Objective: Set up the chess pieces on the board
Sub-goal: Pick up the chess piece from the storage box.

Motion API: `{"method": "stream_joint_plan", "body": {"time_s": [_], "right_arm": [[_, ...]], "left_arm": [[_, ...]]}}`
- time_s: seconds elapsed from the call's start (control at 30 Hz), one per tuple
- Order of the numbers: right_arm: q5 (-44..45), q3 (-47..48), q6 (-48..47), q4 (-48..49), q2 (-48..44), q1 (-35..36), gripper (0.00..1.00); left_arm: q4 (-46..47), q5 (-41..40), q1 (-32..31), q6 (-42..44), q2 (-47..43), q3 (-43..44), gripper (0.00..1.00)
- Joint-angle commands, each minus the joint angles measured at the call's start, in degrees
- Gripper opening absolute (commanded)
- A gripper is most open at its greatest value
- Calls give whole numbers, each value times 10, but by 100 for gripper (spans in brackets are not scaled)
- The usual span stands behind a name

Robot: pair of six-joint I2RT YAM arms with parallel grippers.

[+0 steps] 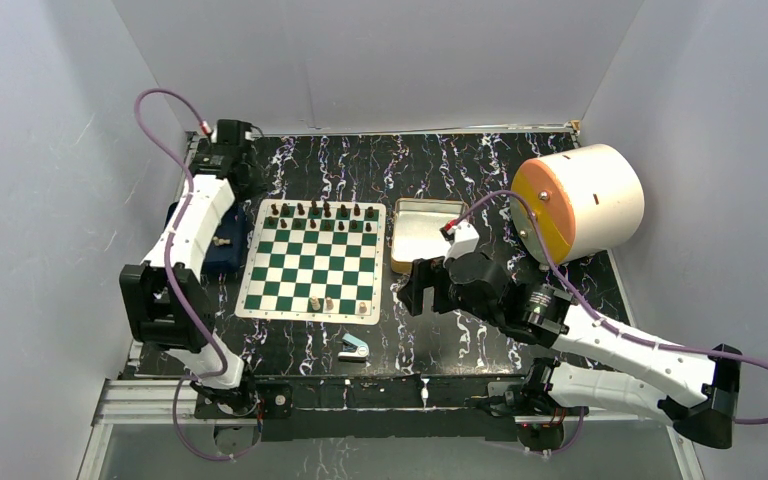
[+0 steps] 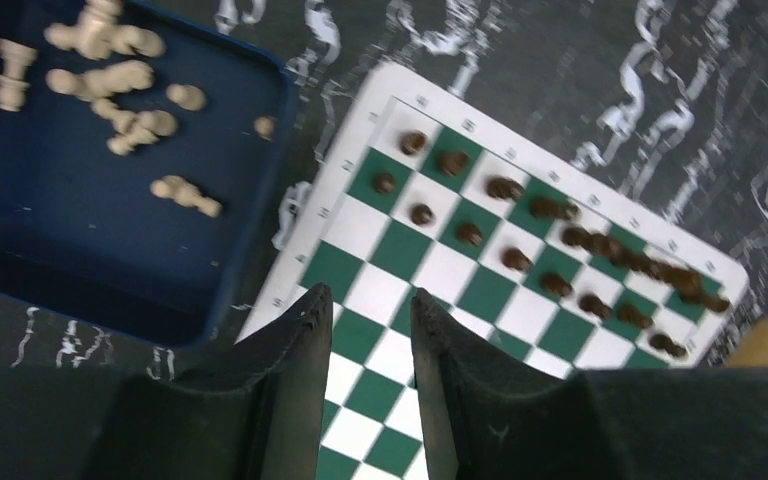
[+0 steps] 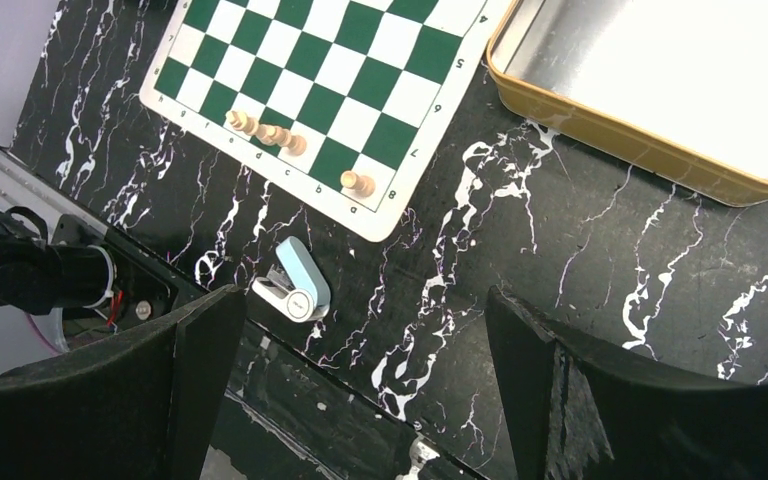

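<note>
Two rows of dark brown chess pieces (image 2: 550, 240) stand along the far edge of the board (image 1: 312, 262), which lies flat on the black marbled table (image 1: 460, 340) between the arms. A few pale chess pieces (image 3: 265, 132) stand on the board's near row, a small cluster and one more apart to the right. More pale ones lie loose in the dark blue tray (image 2: 80, 230), which sits just beside the board's left edge.

The left gripper (image 2: 370, 295) hangs by the far left corner of the board, to the left of the dark rows. Its fingers are parted only a little, and checkered squares show through the narrow gap with no piece between them. The tray with its loose pale pieces is to the left of the fingers, and the dark rows are to the right. The fingertips are well above the board.

The right gripper (image 3: 362, 292) is spread wide and holds nothing. It hangs over bare table off the board's near right corner, with the pale piece on that side of the near row closest to it. A small blue-and-white stapler (image 3: 295, 285) lies on the table near its left finger. The silver tin (image 3: 610, 130) sits beyond it, right of the board, and a white cylinder with an orange face (image 1: 590, 200) lies far right.
</note>
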Motion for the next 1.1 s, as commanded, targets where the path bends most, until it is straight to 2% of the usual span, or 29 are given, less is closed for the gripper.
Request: {"method": "stream_joint_plan", "body": {"time_s": [0.0, 0.17, 0.27, 0.33, 0.7, 1.07], "right_arm": [[-15, 37, -21, 29, 10, -1, 99], [-21, 37, -19, 38, 17, -1, 99], [-20, 32, -15, 47, 16, -1, 99], [-16, 34, -17, 50, 17, -1, 99], [-1, 62, -43, 52, 57, -1, 99], [9, 79, -61, 51, 83, -1, 99]], "left_arm": [[5, -7, 62, 13, 14, 23, 33], [39, 8, 146, 15, 43, 13, 31], [51, 15, 179, 17, 67, 20, 21], [63, 19, 194, 20, 82, 23, 20], [98, 34, 229, 38, 178, 46, 22], [80, 18, 237, 28, 210, 44, 21]]}}
